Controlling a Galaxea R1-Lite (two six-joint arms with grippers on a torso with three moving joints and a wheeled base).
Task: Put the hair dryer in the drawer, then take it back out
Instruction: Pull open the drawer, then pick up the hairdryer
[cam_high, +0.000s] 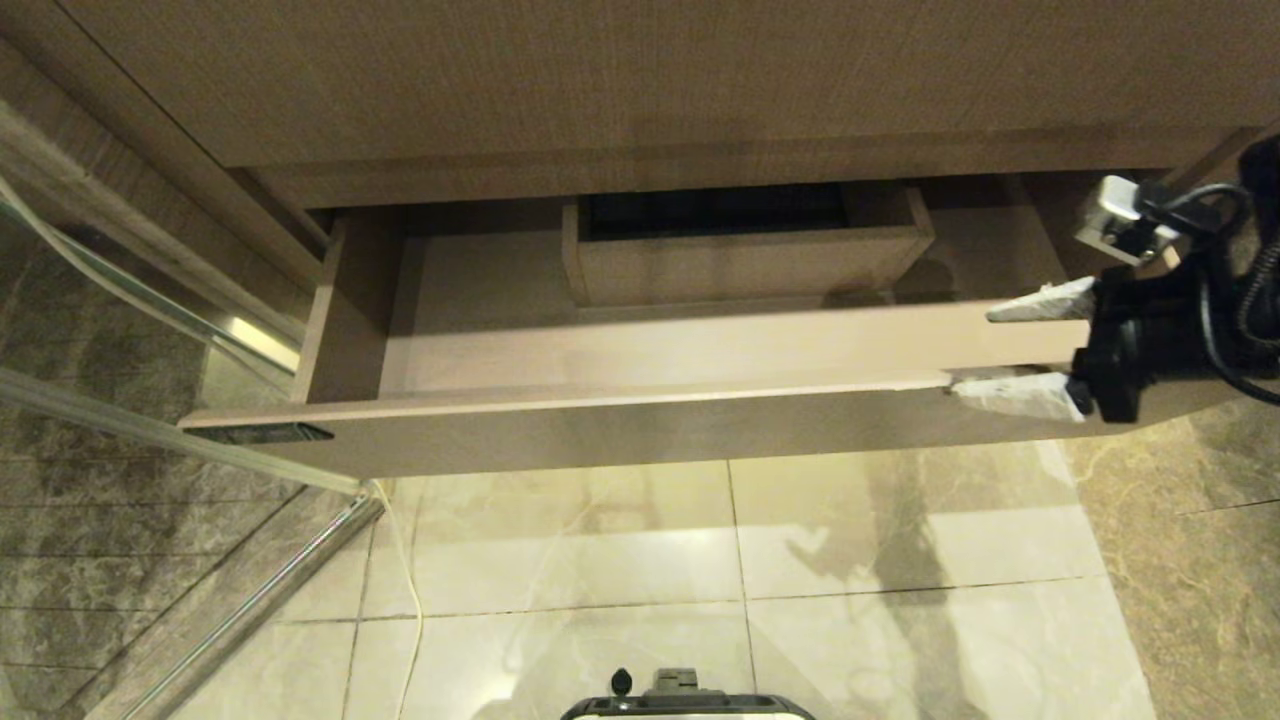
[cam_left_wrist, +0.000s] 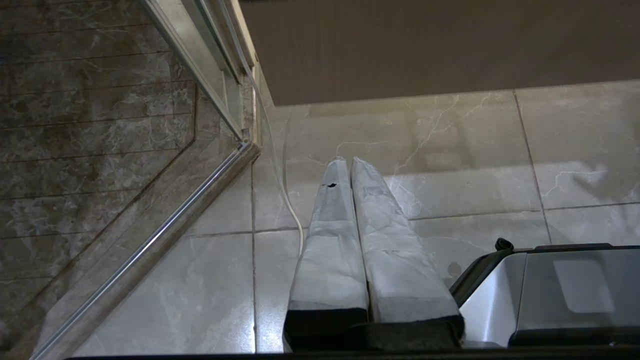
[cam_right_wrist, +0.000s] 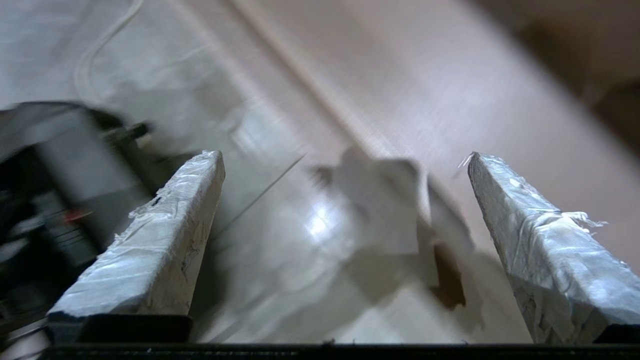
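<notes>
The drawer (cam_high: 620, 432) is pulled out partway, and the light wood floor around its boxed cut-out (cam_high: 745, 265) is bare. The hair dryer is out of view in the head view. My right gripper (cam_high: 972, 352) is open and straddles the drawer's front edge at its right end, with nothing between the fingers there. In the right wrist view the right gripper (cam_right_wrist: 344, 155) is spread wide. A blurred pale shape (cam_right_wrist: 382, 200) lies beyond it, and I cannot tell what it is. My left gripper (cam_left_wrist: 345, 161) is shut and parked low over the floor tiles.
A plain wood-grain panel (cam_high: 640, 80) overhangs the drawer. A glass door with a metal rail (cam_high: 250, 600) stands at the left. A thin white cable (cam_high: 405, 560) runs down the tiles beside it. My base (cam_high: 685, 705) is at the near edge.
</notes>
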